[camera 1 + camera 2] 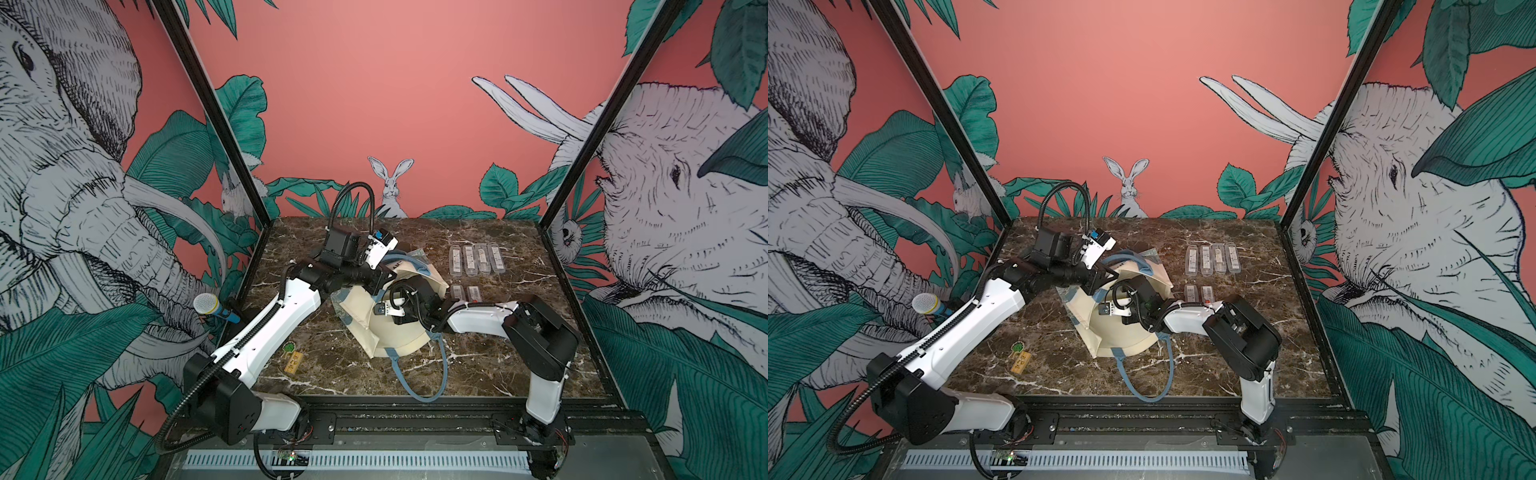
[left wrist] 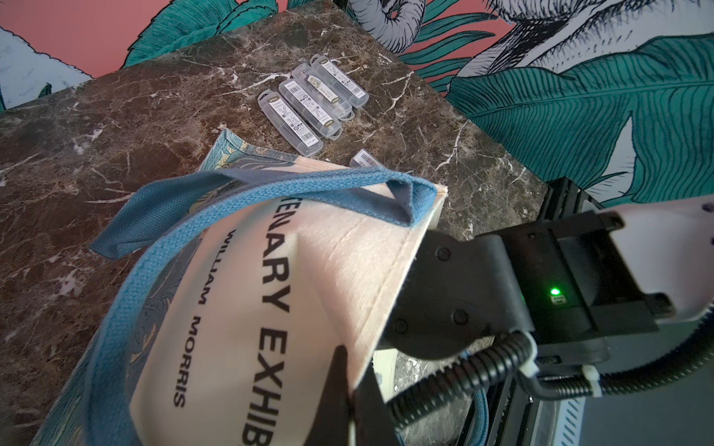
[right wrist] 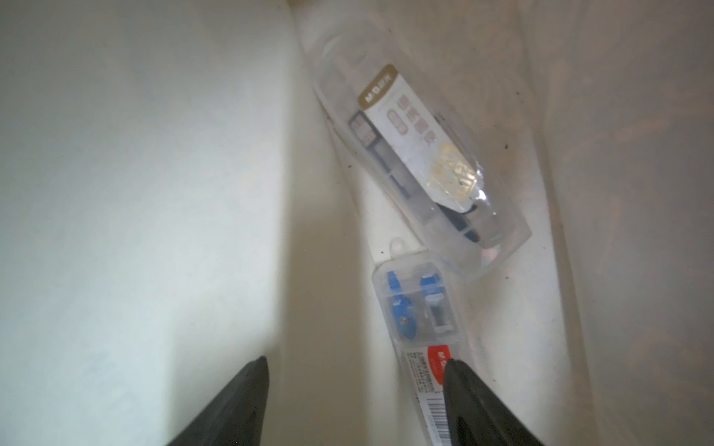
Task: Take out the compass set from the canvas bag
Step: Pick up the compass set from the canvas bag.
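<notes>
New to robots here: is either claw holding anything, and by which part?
The left gripper pinches the canvas bag by the hem of its mouth. The right gripper, inside the bag, is open and holds nothing.

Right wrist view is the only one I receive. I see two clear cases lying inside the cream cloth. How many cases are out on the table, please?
Observer: Six. A row of four cases lies toward the back of the marble table, and two more cases lie nearer the bag.
Operator: Does something hold the mouth of the bag open?
Observer: Yes. The left hand is shut on the upper rim of the canvas bag and holds it raised.
Operator: Where is the lower handle?
Observer: The blue strap lies looped on the table, toward the front edge.
</notes>
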`<state>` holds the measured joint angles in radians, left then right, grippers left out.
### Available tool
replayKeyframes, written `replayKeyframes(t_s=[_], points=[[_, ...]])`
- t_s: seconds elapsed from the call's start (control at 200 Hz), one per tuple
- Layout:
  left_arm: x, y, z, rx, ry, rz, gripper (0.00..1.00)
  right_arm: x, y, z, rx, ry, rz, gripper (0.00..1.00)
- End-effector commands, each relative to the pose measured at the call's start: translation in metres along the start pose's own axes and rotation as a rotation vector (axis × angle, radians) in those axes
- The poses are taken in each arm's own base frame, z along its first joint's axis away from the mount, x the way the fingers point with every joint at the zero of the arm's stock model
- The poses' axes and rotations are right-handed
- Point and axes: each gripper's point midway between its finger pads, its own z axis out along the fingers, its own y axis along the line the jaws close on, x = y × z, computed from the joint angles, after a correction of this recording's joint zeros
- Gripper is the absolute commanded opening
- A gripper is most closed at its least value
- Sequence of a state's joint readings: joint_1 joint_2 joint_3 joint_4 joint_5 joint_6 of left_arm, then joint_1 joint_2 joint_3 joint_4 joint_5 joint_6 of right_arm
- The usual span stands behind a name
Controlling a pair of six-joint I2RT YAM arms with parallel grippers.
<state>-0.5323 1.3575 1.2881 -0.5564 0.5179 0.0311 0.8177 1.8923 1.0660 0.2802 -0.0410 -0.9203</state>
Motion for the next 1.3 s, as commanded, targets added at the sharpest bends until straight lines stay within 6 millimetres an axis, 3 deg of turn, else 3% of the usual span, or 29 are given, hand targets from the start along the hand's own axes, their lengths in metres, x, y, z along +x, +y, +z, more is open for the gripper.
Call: replayKeyframes(t_s=[0.0,0.11,0.235,0.26,0.39,0.47,0.865,1.08,1.29], points=[[-0.008,-0.024,-0.011,0.082,-0.027,0.039,0.00,-0.001,-0.032,0.007,0.067,-0.016,0.097,0.78],[-0.006,-0.034,-0.011,0.137,-0.026,0.039,0.00,0.013,-0.037,0.018,0.015,0.016,0.222,0.83],[-0.004,-0.036,-0.011,0.158,-0.021,0.038,0.00,0.037,-0.024,0.034,-0.065,0.113,0.319,0.90],[-0.003,-0.038,-0.010,0.163,-0.019,0.042,0.00,0.035,-0.030,0.037,-0.064,0.121,0.334,0.92],[-0.002,-0.038,-0.010,0.170,-0.015,0.045,0.00,0.051,-0.004,0.048,-0.212,0.224,0.409,0.95],[-0.001,-0.037,-0.009,0.164,-0.011,0.046,0.00,0.053,0.011,0.048,-0.281,0.247,0.427,0.92],[0.001,-0.027,-0.006,0.111,-0.005,0.061,0.00,0.017,0.035,0.009,-0.539,0.225,0.687,0.63],[0.002,-0.025,-0.004,0.103,-0.004,0.063,0.00,-0.012,0.026,-0.013,-0.589,0.158,0.855,0.53],[0.000,-0.019,-0.003,0.078,-0.001,0.063,0.00,-0.014,0.020,-0.019,-0.578,0.204,0.960,0.45]])
